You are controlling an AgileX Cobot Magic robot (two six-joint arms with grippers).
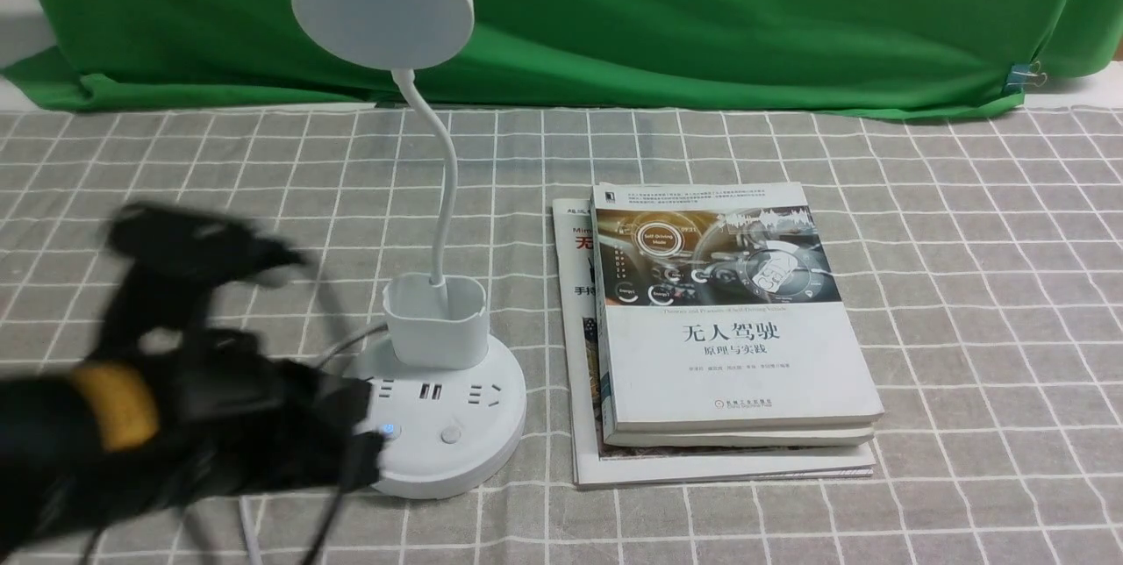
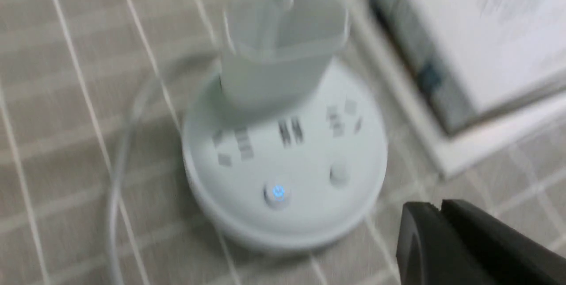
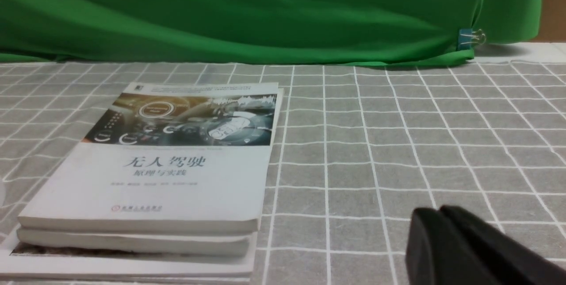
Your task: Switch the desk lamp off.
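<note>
1. Where the desk lamp (image 1: 436, 389) stands at the left-centre of the counter (image 1: 965, 284), its thin neck rises upright from the cup holder and bends left to the flat disc head, which faces the near side.
2. Its round base shows two buttons on the near side; the left one glows blue.
3. The left gripper (image 1: 351, 425), blurred, sits at the base's near-left edge, by the lit button; its fingers look pressed together.
4. The right gripper (image 3: 442, 240) appears pressed together too.
5. A stack of books (image 1: 719, 328) lies just right of the base; far right is open counter, bounded at the far edge by a green cloth (image 1: 702, 12).
</note>
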